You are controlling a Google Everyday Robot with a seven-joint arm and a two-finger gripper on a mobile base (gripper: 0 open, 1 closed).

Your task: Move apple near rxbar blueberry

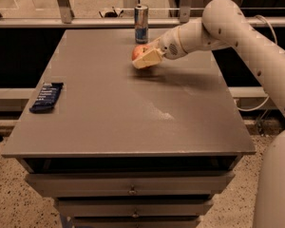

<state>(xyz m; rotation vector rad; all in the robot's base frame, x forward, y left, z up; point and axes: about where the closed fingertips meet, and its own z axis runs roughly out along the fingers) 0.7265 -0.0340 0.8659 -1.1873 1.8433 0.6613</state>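
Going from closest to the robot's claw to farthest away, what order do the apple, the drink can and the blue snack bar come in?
The claw is over the far middle of the table.
1. The apple: gripped in the claw itself.
2. The drink can: upright just behind, at the far edge.
3. The blue snack bar: far off at the left edge.

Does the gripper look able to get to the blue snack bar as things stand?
Probably yes. The gripper, holding the apple near the far edge, has only bare table between it and the snack bar by the side edge; the can stands behind, off that path.
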